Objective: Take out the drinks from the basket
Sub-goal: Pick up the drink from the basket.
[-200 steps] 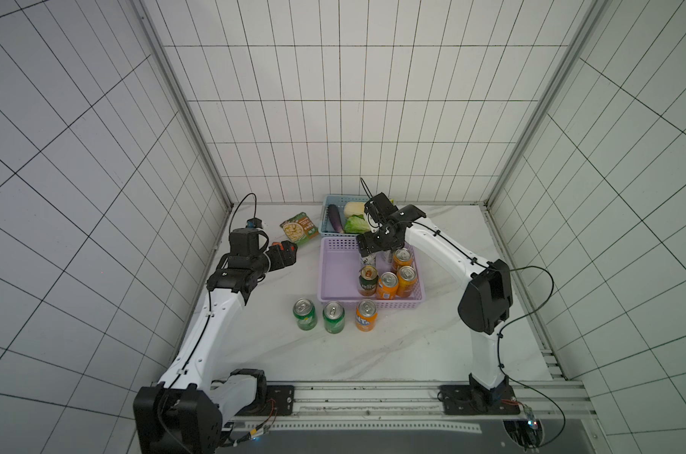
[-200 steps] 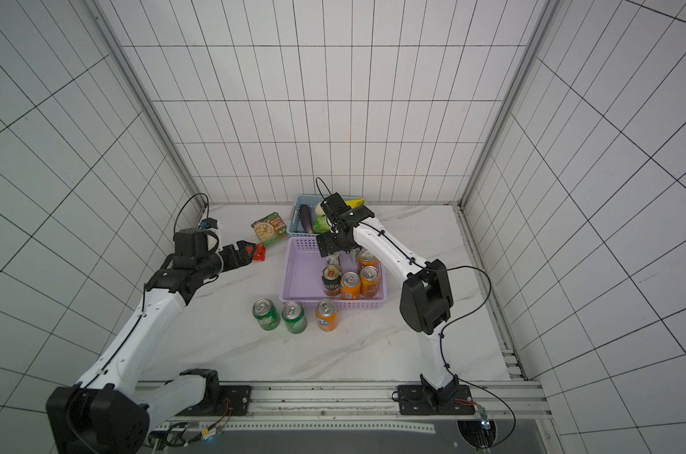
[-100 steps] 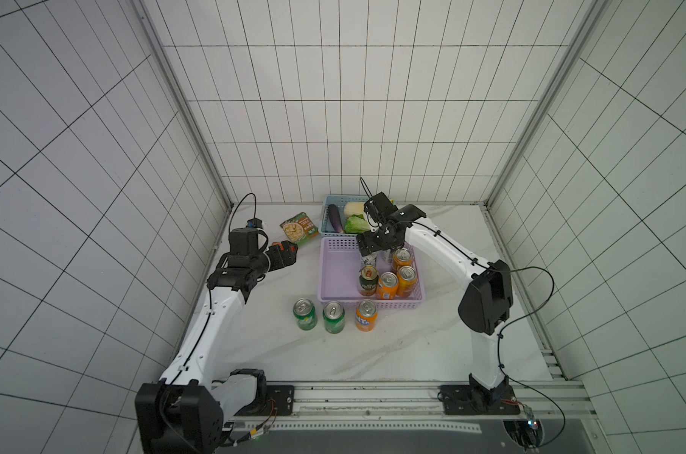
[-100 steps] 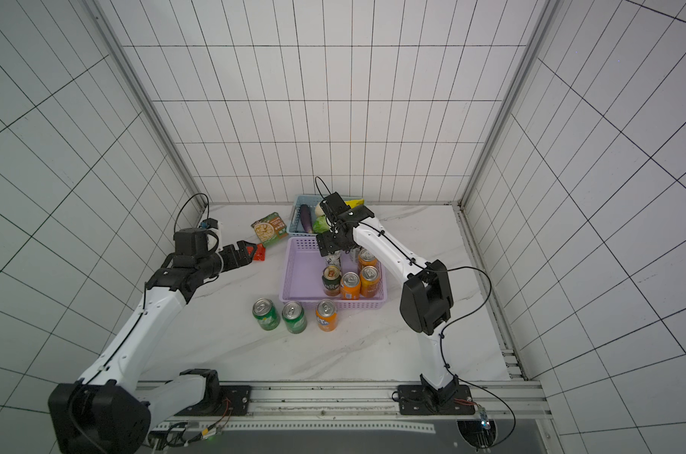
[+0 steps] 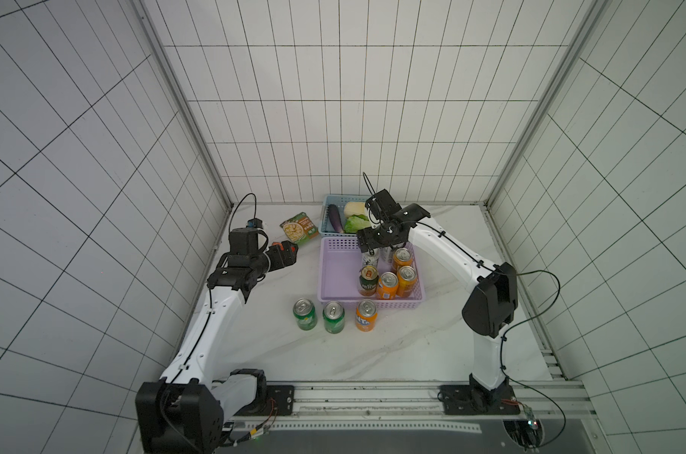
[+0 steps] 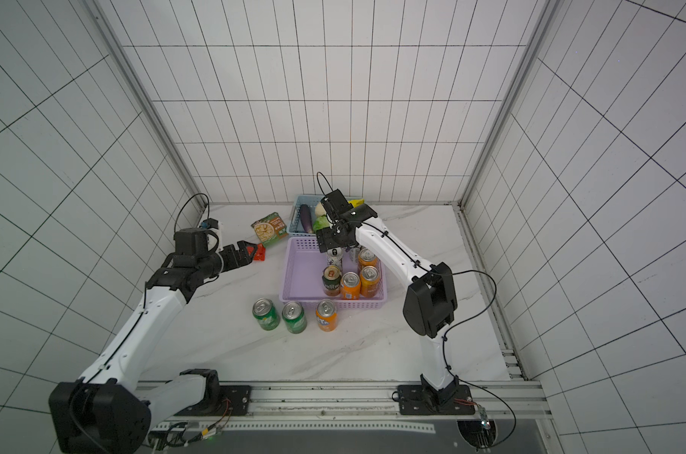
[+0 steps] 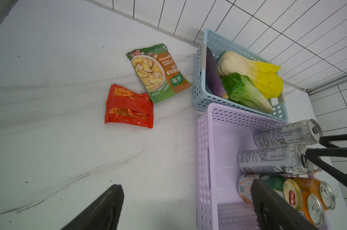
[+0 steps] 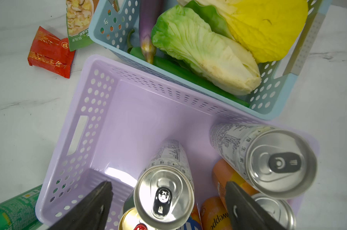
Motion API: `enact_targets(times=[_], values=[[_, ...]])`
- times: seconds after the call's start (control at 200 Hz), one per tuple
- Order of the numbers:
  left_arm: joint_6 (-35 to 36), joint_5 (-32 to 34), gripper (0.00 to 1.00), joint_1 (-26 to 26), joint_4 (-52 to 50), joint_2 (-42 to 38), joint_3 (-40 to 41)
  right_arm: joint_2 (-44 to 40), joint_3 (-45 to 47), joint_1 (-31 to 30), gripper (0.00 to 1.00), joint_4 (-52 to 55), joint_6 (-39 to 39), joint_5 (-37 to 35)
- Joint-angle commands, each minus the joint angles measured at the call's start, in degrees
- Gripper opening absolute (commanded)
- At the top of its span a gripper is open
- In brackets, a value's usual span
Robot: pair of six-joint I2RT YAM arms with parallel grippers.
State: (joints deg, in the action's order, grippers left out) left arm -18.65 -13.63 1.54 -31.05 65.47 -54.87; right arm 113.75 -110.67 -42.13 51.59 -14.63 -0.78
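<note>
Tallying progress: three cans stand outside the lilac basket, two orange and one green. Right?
No: they are two green cans and one orange can, as both top views show. Three do stand outside the lilac basket.

The table (image 5: 412,346) holds a lilac basket (image 5: 335,275), blue basket (image 5: 324,218), green packet (image 5: 299,229), red packet (image 7: 128,106) and three cans (image 5: 333,317) (in a row).
</note>
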Motion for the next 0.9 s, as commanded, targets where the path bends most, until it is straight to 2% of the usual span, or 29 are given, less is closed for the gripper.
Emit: enact_targets(times=[0.0,0.66,0.9], values=[[-0.12,-0.61,0.98,-0.4,0.63,0.44,-0.19,2.05,1.95,-0.67,0.91,0.16,-0.66,0.34],[-0.04,-1.27,0.98,-0.83,0.33,0.94,-0.32,6.22,3.0,-1.9,0.77,2.2,-1.45,-2.14],[0.09,-1.31,0.98,-1.08,0.28,0.82,-0.32,5.4,2.67,-1.99,0.67,2.85,-1.71,-2.3]])
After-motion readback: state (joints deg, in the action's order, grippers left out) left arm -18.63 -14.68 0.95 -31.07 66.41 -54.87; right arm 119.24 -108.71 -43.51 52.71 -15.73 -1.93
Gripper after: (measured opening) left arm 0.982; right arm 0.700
